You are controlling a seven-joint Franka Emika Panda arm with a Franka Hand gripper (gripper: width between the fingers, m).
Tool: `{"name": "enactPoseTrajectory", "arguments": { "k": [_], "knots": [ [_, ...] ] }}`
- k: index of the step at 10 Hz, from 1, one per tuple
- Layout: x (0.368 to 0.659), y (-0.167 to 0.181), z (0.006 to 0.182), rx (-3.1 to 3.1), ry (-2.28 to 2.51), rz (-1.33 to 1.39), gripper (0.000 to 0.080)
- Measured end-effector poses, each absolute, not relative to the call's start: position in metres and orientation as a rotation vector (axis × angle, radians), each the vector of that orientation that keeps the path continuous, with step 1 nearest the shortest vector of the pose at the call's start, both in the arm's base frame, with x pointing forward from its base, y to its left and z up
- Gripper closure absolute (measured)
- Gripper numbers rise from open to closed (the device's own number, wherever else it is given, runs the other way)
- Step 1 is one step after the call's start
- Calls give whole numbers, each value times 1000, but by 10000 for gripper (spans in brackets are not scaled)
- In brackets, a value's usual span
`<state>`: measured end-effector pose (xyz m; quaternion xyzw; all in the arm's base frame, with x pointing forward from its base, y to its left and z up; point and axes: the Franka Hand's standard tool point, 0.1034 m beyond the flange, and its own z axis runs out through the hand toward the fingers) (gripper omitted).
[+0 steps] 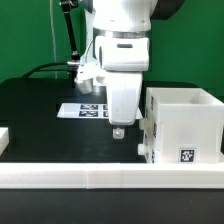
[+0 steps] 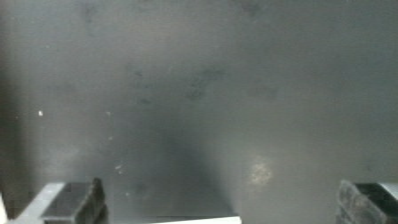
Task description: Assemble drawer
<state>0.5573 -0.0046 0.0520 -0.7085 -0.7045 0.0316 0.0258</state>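
The drawer's large white box housing (image 1: 183,124) stands on the black table at the exterior view's right, with a square tag on its front. My gripper (image 1: 118,128) hangs just to its left, close above the table. In the wrist view my fingers (image 2: 68,204) stand wide apart with only bare dark table between them, so the gripper (image 2: 221,208) is open and empty. The two knobbed trays are hard to make out; a small white part (image 1: 3,138) shows at the exterior view's left edge.
The marker board (image 1: 85,109) lies flat on the table behind my gripper. A long low white rail (image 1: 110,178) runs along the front edge. A black cable (image 1: 45,68) trails at the back left.
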Motion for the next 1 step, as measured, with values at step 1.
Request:
{"name": "enactPoseTrajectory", "arguments": {
  "k": [1],
  "knots": [
    [557,-5,52,-2190,-2177,98,151]
  ]
}}
